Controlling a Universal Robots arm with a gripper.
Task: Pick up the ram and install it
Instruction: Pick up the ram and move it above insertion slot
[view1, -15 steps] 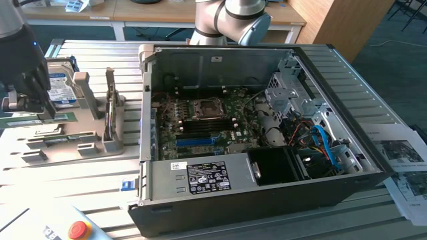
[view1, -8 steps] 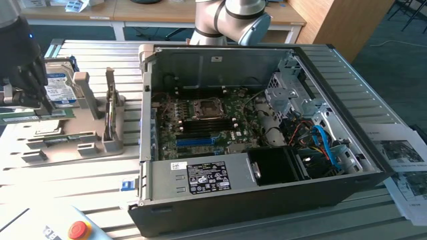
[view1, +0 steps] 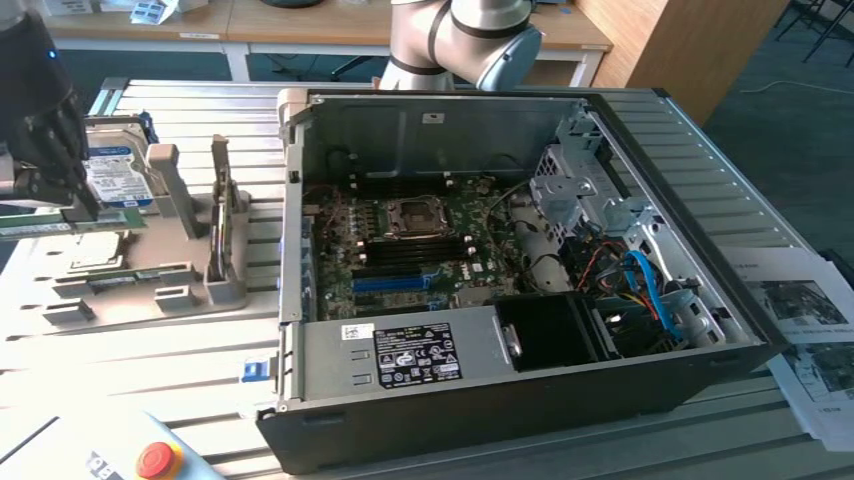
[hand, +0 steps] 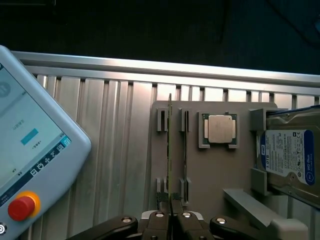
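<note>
The ram (hand: 170, 150) is a thin green board seen edge-on, running straight out from between my fingers. My gripper (hand: 172, 216) is shut on it partway along. In the exterior view the gripper (view1: 83, 212) hangs over the grey holder tray (view1: 134, 300) at that view's left, with the ram (view1: 47, 226) sticking out level from it, well above the tray. In the wrist view the held ram lies beside the tray's (hand: 215, 175) notched slots. A second thin stick (hand: 185, 150) stands in the neighbouring slots.
The open computer case (view1: 507, 400) lies at the exterior view's centre, with its motherboard (view1: 414, 250) and a blue slot (view1: 394, 283) exposed. The tray also carries a hard drive (hand: 287, 157) and a CPU (hand: 220, 129). A teach pendant (hand: 30, 150) lies beside the tray. Papers (view1: 807, 330) lie at the exterior view's right.
</note>
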